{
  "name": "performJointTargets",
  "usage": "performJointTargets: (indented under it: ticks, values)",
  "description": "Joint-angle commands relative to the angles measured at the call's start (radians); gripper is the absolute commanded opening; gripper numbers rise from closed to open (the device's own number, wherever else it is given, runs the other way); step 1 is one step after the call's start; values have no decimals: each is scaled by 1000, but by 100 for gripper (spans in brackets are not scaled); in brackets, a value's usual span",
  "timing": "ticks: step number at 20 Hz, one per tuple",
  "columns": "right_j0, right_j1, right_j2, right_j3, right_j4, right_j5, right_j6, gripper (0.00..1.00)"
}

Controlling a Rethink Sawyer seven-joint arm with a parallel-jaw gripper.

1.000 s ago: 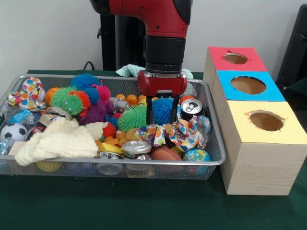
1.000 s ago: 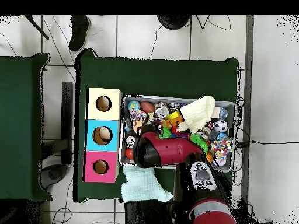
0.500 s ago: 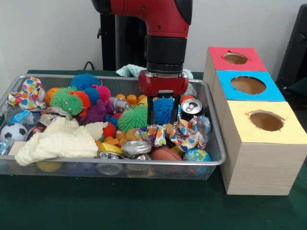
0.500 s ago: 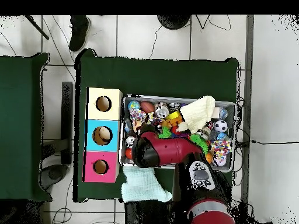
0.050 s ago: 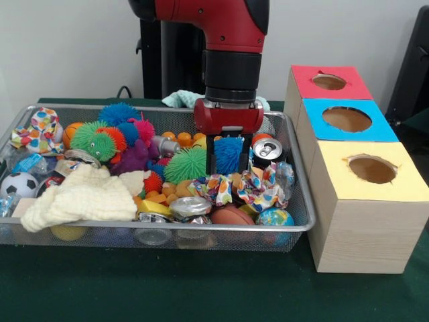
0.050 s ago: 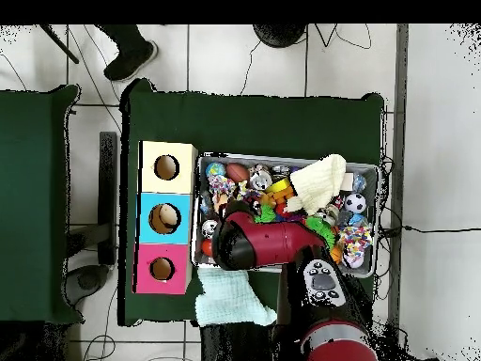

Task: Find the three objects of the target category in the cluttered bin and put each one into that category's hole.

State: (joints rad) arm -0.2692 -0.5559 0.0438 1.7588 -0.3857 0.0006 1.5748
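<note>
**A:** What does the front view show?

**B:** A red and black arm comes straight down into a wire bin (image 5: 298,225) packed with toys, cans and cloth. Its claw (image 5: 228,157) has two dark fingers standing apart, one on each side of a blue spiky ball (image 5: 228,153). The ball sits between them, resting in the clutter. I judge the fingers are not clamped on it, since they are still wide open.

**B:** Beside the claw, toward the picture's left, lies a green spiky ball (image 5: 186,164). Toward the right stands a drink can (image 5: 269,150). Further that way, outside the bin, three wooden boxes stand in a row, with a red top (image 5: 328,81), a blue top (image 5: 346,119) and a yellow top (image 5: 372,170), each with a round hole.

**A:** And from overhead?

**B:** The arm (image 6: 263,243) covers the claw and the ball entirely. The boxes (image 6: 165,217) lie across the bin's short edge from the arm's head, so the carry looks like a sideways move over the rim. The ball is round, with no long axis to align.
</note>
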Motion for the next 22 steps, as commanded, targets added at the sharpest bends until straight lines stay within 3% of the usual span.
performJointTargets:
  ticks: [1, 22]
  values:
    - [3, 31, 24, -72, -12, 89, 73, 100]
    - [-8, 46, 40, -104, -47, 26, 56, 100]
